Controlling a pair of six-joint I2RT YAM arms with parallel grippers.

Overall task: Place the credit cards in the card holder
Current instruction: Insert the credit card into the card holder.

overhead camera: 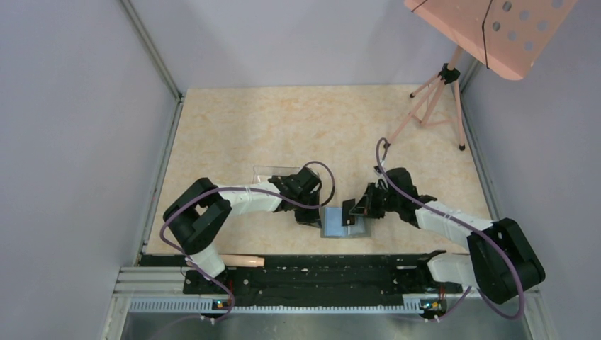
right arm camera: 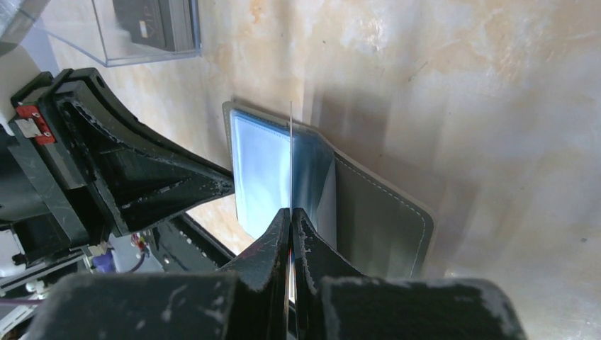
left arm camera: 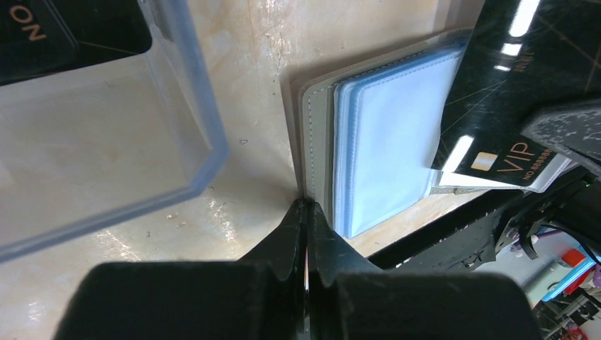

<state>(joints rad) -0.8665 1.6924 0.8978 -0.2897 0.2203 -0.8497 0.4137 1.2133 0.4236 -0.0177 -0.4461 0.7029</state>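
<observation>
The card holder lies open near the table's front edge, its gray cover down and its blue-gray sleeves up. My right gripper is shut on a black credit card, which shows as a thin edge-on line. The card stands tilted over the sleeves, its lower end at them. My left gripper is shut, its tips against the cover's left edge. I cannot tell whether they pinch it. More credit cards lie in a clear box.
The clear plastic box stands just left of and behind the holder, close to my left gripper. The black rail at the table's near edge runs right beside the holder. A tripod carrying a pink board stands at the back right.
</observation>
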